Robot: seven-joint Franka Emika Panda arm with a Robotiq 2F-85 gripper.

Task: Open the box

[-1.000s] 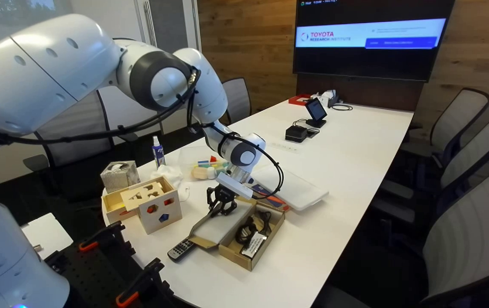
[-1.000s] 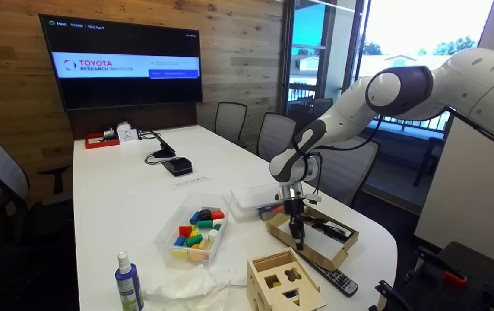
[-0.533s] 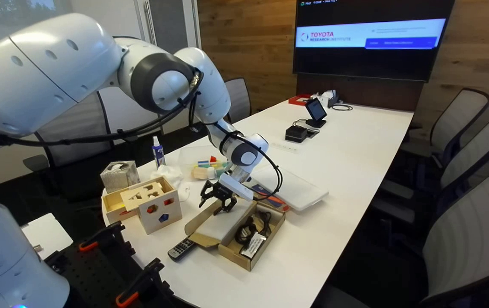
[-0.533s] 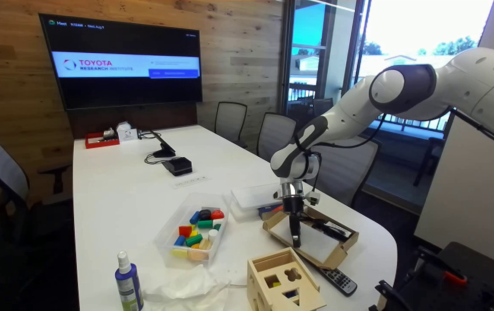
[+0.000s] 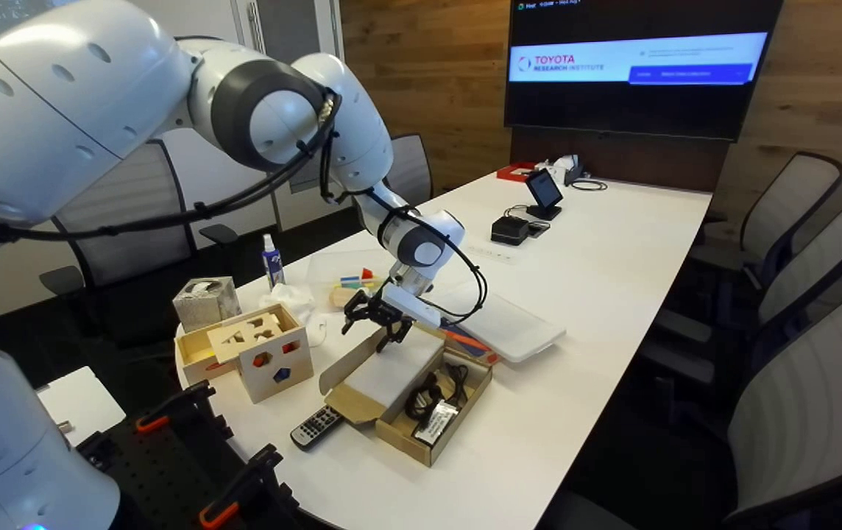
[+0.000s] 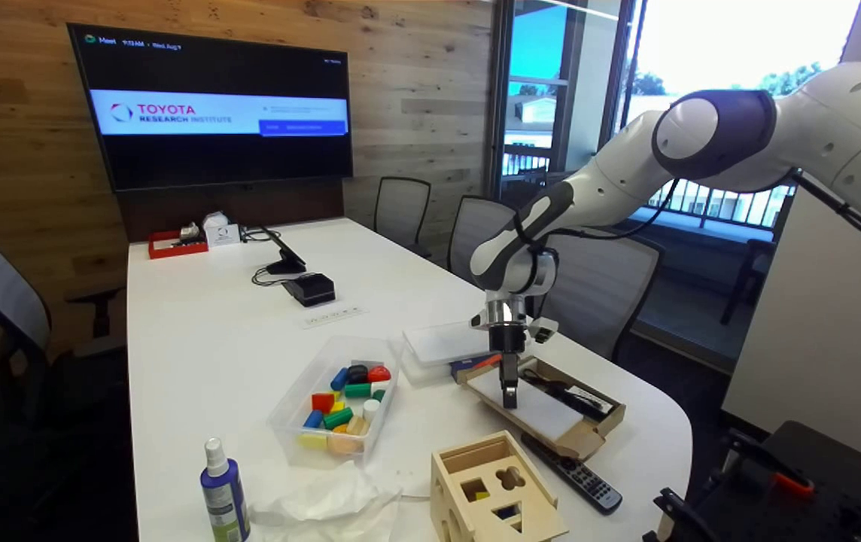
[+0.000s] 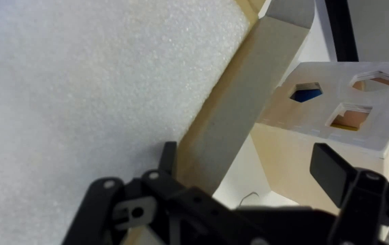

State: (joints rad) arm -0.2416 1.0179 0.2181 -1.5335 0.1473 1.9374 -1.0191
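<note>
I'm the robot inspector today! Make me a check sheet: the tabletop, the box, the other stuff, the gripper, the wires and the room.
Surface: white table, things grouped near the robot's end.
Job's things: box open; lid folded back, white foam-like sheet in it.
Clutter: wooden shape sorter, remote, spray bottle, clear bin with coloured blocks.
Gripper: open, jaws wide apart; whether it touches the lid, can't tell.
Cables: black cable inside the box; arm cable outside it.
Surroundings: chairs beside the table; wall screen lit.
</note>
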